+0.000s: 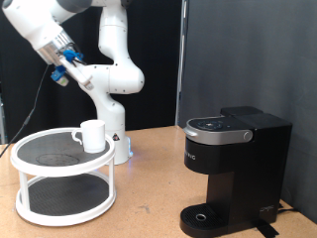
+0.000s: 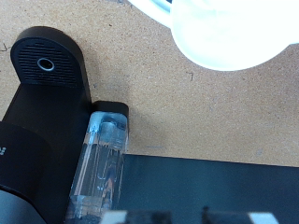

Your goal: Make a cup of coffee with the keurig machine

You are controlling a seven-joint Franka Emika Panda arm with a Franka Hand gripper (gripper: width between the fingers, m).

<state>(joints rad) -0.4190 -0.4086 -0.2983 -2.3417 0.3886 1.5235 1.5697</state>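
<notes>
In the exterior view, the end effector (image 1: 62,67) hangs high at about 10 o'clock, well above the white two-level rack (image 1: 61,178); I cannot tell if its fingers are apart or closed. The cup (image 1: 92,135) stands on the rack's upper level, at its right edge. At 4 o'clock, the keurig machine (image 1: 235,164) stands on the table (image 1: 149,213) with its lid down.

Cup (image 1: 92,135): standing on the top tier of the two-tier stand (image 1: 30,170), near its right rim; at the exterior view's left
Keurig machine (image 1: 233,169): sitting on the table (image 1: 149,203), at the exterior view's right, well apart from the stand
Gripper (image 1: 62,65): hanging high above the stand, at the upper left
</notes>
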